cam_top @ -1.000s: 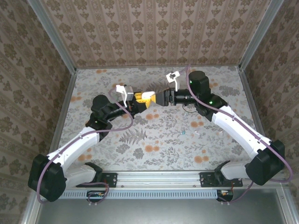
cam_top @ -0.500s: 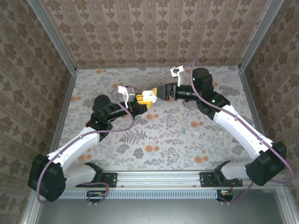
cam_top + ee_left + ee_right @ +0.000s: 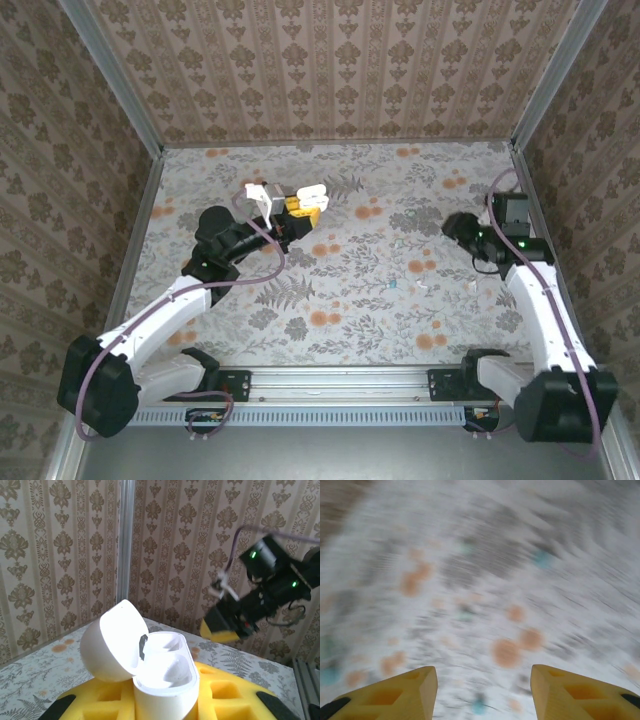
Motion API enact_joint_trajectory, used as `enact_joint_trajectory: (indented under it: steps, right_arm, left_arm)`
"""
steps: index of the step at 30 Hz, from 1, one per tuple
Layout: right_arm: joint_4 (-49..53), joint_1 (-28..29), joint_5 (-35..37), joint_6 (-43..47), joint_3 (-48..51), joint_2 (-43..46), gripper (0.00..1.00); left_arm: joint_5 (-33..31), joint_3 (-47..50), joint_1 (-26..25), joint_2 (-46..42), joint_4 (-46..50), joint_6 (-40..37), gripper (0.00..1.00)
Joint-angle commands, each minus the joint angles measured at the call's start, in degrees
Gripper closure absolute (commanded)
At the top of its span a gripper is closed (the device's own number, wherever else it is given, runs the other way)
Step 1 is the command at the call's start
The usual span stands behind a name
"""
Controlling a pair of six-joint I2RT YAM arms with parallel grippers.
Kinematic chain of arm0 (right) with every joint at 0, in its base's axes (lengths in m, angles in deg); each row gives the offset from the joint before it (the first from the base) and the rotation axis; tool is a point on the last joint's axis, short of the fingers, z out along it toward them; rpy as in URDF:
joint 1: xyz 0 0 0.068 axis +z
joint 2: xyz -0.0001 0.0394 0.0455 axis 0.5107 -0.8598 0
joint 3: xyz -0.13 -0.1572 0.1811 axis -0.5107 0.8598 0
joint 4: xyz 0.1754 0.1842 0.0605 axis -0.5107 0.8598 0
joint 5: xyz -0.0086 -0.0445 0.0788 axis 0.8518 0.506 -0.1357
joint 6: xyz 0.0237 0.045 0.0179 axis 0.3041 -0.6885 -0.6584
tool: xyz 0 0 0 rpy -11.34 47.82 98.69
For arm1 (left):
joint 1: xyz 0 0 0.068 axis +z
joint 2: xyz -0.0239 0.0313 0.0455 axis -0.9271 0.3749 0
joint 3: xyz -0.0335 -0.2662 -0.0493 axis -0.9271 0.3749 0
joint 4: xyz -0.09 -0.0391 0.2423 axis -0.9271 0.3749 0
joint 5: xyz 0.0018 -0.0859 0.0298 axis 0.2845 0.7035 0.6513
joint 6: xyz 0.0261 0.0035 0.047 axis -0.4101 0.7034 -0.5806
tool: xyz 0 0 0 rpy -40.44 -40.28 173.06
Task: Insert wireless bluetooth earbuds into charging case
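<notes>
My left gripper [image 3: 296, 212] is shut on the white charging case [image 3: 303, 200], holding it above the table at the back left. In the left wrist view the case [image 3: 165, 680] stands upright between the yellow fingers [image 3: 235, 690]. Its lid [image 3: 107, 645] is swung open to the left and both wells look empty. Two tiny earbuds lie on the table, both whitish. My right gripper [image 3: 452, 227] hangs over the right side of the table. In the blurred right wrist view it [image 3: 482, 690] is open with nothing between its fingers.
The flowered table [image 3: 340, 320] is closed in by patterned walls and metal posts [image 3: 535, 90]. A metal rail [image 3: 340, 380] with both arm bases runs along the near edge. The right arm [image 3: 270, 580] shows beyond the case in the left wrist view.
The right gripper has left the case's lid and swung far right and down toward the table. The case stays in the left gripper, its lid now open.
</notes>
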Motion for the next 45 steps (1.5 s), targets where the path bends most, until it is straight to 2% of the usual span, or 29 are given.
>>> enact_joint_trajectory:
  steps: [1,5,8,13,22,33,45]
  right_arm:
    - [8.7,-2.3,8.7,3.2,2.1,0.5,0.41]
    - [1.2,-13.4,1.1,3.3,7.4,-3.3,0.44]
    - [-0.2,-15.8,1.4,6.7,7.3,-7.3,0.45]
    - [-0.7,-15.8,1.7,11.9,4.7,-15.4,0.44]
    - [-1.5,-15.6,1.7,12.5,2.8,-25.6,0.45]
    - [1.3,-12.9,3.7,8.7,4.8,-25.5,0.45]
    - [4.3,-10.1,7.7,5.9,6.0,-20.9,0.44]
  left_arm:
    - [-1.5,0.6,-0.3,-1.7,-0.2,-1.5,0.78]
    - [-0.7,0.3,-0.3,-1.2,-0.1,-1.9,0.78]
    - [0.2,-0.4,-0.3,-1.4,1.2,-2.0,0.77]
    - [-0.7,0.9,-0.3,-2.2,1.2,-2.5,0.77]
    - [-1.1,0.8,-0.3,-2.6,2.5,-3.4,0.77]
    - [-1.9,0.4,-0.3,-2.1,3.5,-4.3,0.77]
    - [-2.0,0.8,-0.3,-2.6,4.2,-4.8,0.77]
